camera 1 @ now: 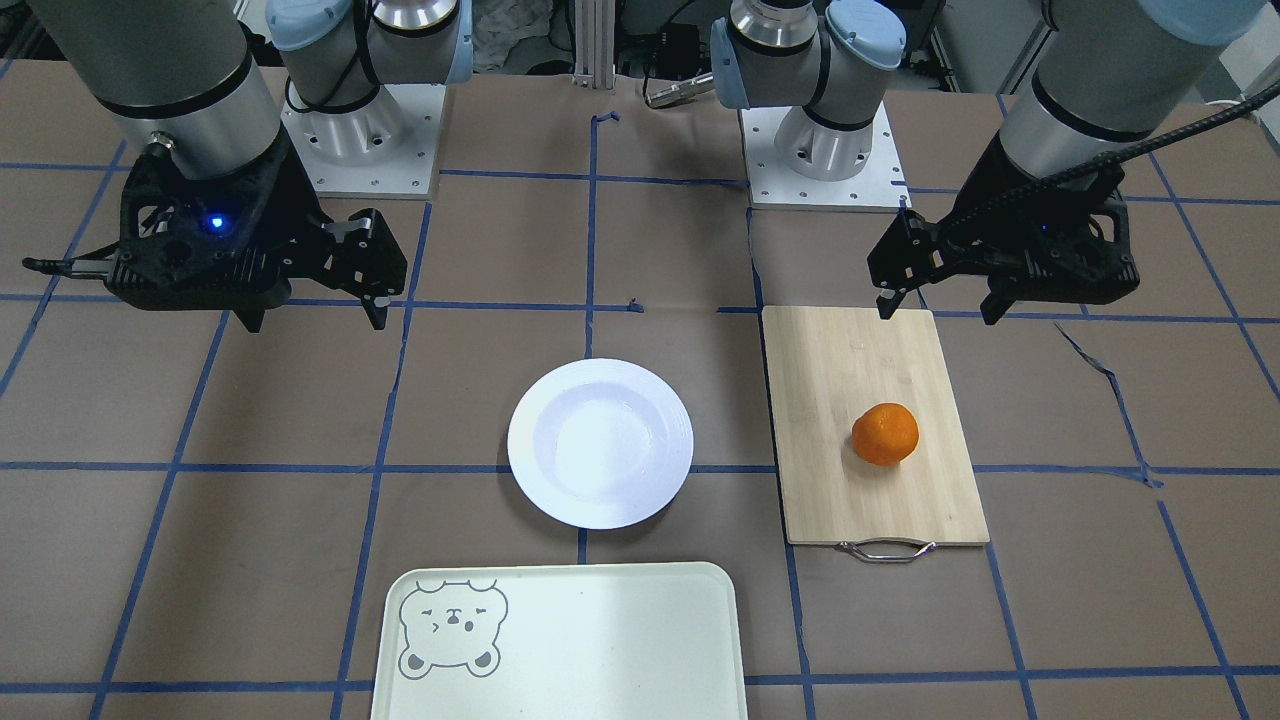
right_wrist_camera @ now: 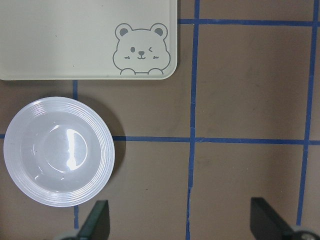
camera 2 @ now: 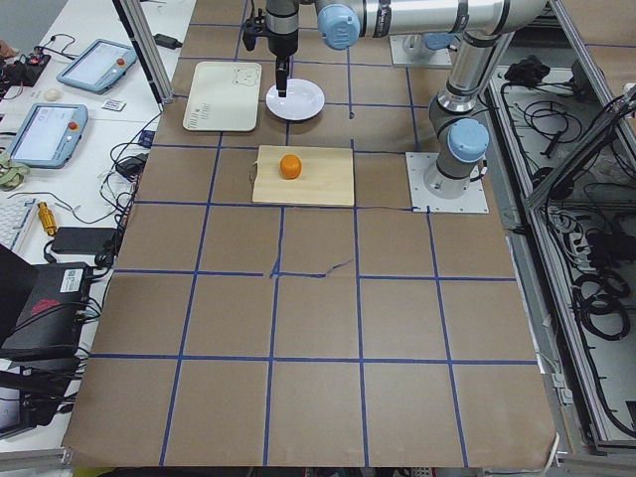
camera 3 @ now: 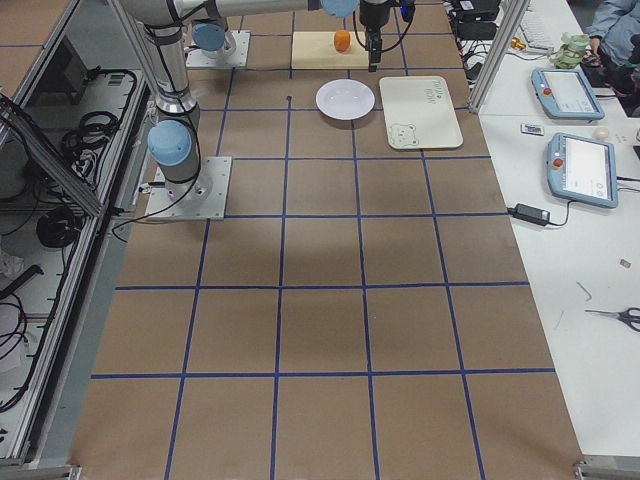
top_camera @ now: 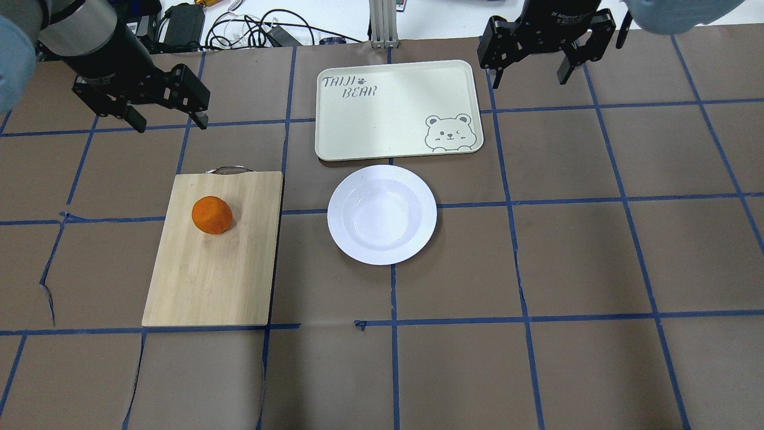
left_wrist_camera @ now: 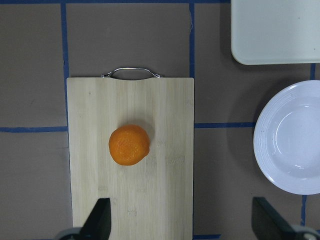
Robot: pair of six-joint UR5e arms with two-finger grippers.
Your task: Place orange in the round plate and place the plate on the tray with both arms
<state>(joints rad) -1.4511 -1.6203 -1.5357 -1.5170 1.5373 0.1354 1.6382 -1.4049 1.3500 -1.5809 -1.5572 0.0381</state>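
Note:
The orange (top_camera: pixel 211 214) lies on a bamboo cutting board (top_camera: pixel 209 275), toward its handle end. The empty white round plate (top_camera: pixel 382 214) sits on the table between the board and the pale tray (top_camera: pixel 397 110), close to the tray's long edge. My left gripper (top_camera: pixel 170 119) hangs open above the board, holding nothing. In the left wrist view the orange (left_wrist_camera: pixel 129 145) lies ahead of the open fingers (left_wrist_camera: pixel 100 220). My right gripper (top_camera: pixel 530 77) is open and empty, raised beside the tray's bear corner. The right wrist view shows the plate (right_wrist_camera: pixel 57 151) and tray (right_wrist_camera: pixel 75 40).
The two arm bases (camera 1: pixel 360 130) stand on the robot's side of the table. Cables and tablets (camera 2: pixel 45 134) lie on a white bench past the tray. Blue tape lines grid the brown table cover, which is torn near the cutting board (camera 1: pixel 1110 380).

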